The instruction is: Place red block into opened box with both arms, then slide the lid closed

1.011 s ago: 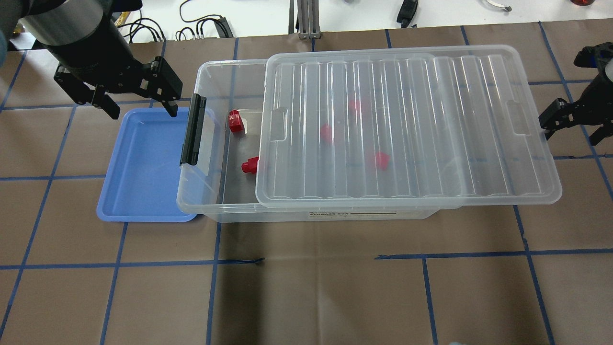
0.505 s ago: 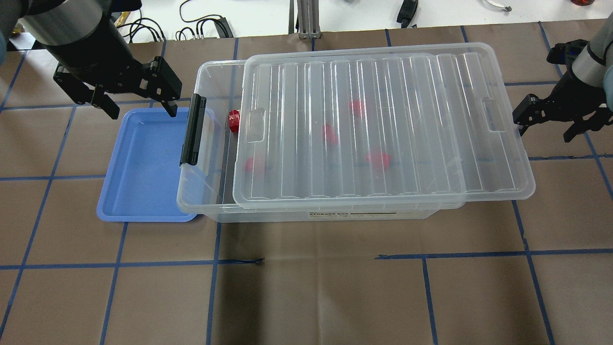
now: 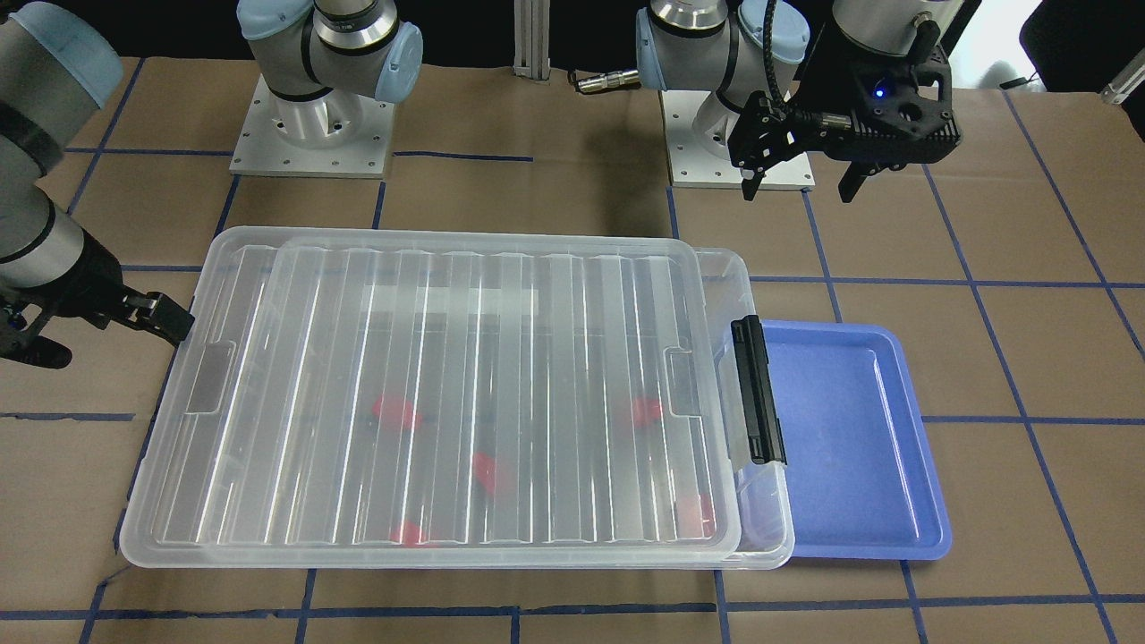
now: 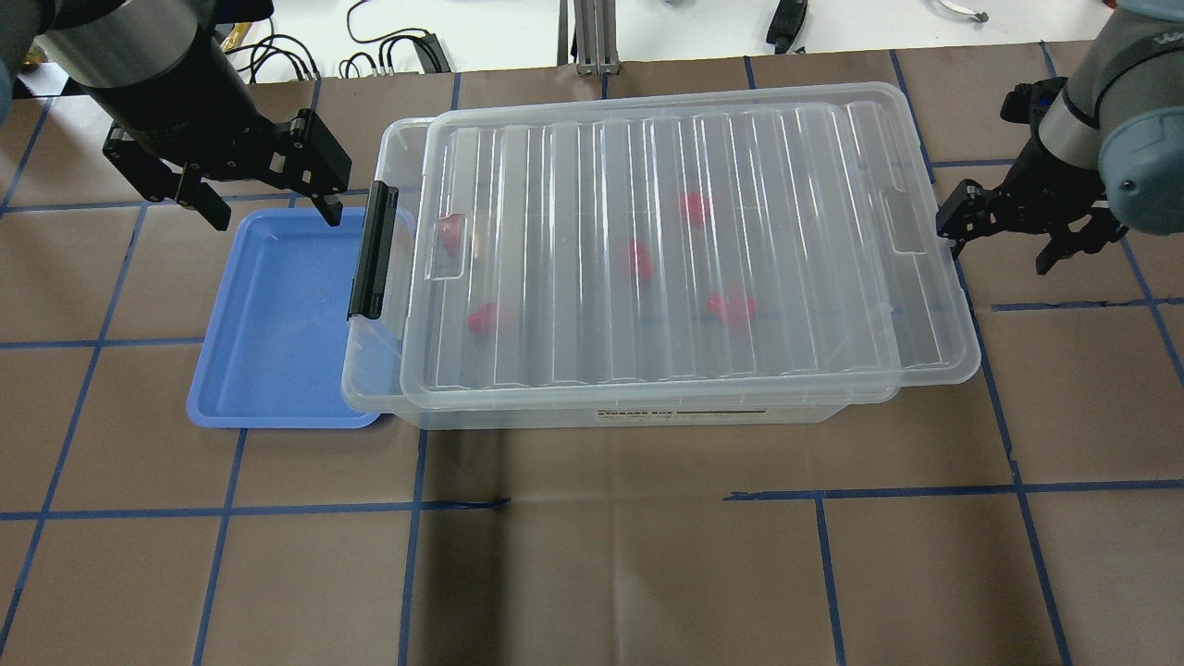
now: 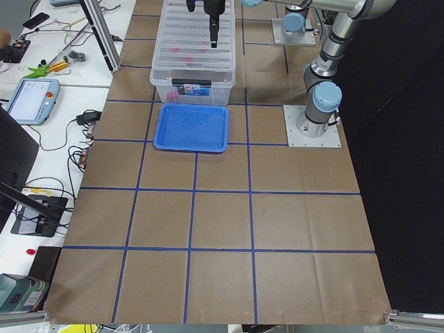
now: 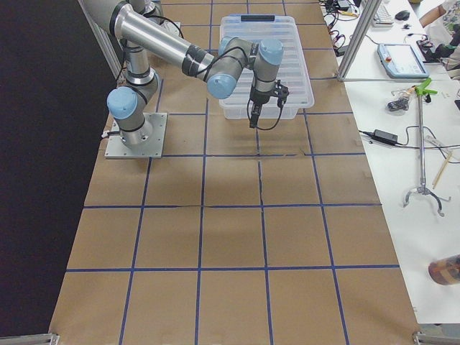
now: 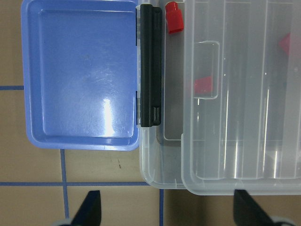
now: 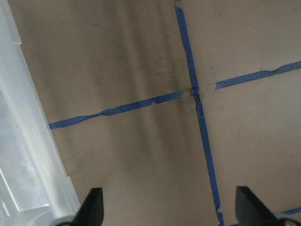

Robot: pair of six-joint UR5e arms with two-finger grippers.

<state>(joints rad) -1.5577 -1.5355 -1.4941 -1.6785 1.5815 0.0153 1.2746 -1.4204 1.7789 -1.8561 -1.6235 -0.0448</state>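
Observation:
The clear ribbed lid (image 4: 573, 231) lies on the clear box (image 4: 370, 393) and covers all but a narrow strip at the black clip (image 4: 372, 250) end. Several red blocks lie inside; one red block (image 7: 172, 23) shows in the uncovered strip and another red block (image 4: 731, 305) shows blurred through the lid. My right gripper (image 4: 1004, 231) is open and low at the lid's right short end, one finger against the lid's edge (image 3: 170, 322). My left gripper (image 4: 268, 199) hangs open and empty above the back rim of the blue tray, beside the clip.
An empty blue tray (image 4: 277, 324) lies against the box's clip end. Brown paper with blue tape lines (image 4: 610, 555) covers the table. Cables and tools (image 4: 388, 46) lie on the white bench behind. The arm bases (image 3: 309, 134) stand on the robot's side.
The lid has slid left over the box, hiding blocks that were uncovered. My right gripper moved left with it at the lid's right end. The left arm stayed put.

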